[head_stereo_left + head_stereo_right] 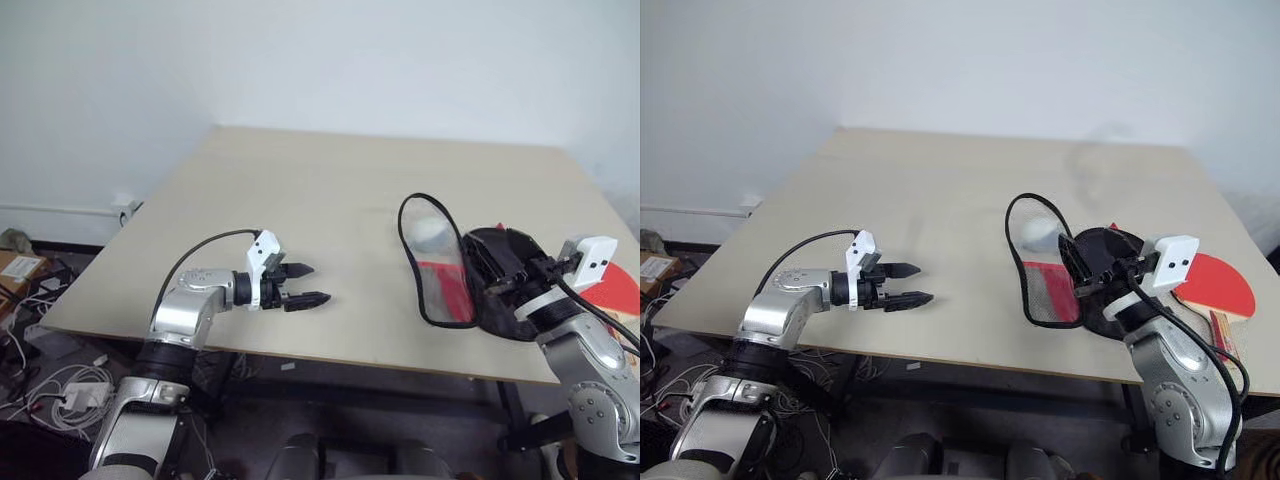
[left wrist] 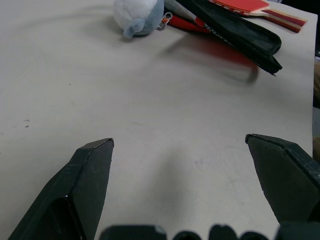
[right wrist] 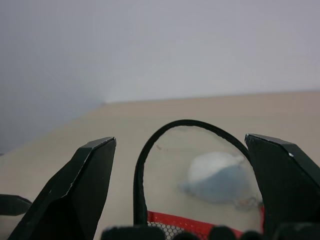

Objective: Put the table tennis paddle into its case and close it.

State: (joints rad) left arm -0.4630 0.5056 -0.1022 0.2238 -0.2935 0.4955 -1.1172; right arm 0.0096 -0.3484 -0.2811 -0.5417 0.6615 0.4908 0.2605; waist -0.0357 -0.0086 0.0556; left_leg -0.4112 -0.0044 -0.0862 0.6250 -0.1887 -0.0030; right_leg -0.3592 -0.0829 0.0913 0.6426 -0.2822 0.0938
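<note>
The case (image 1: 1085,285) was shown unzipped on the desk (image 1: 940,190), the table tennis paddle (image 1: 1215,285) just beside it. The left claw (image 1: 908,284) was spread empty, well apart from the case. The right claw (image 3: 180,195) was spread at the case's raised flap.

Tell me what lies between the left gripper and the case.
Bare tabletop. In the left eye view nothing sits on the table between the open left gripper and the case; a small white plush lies behind the case's raised flap.
</note>
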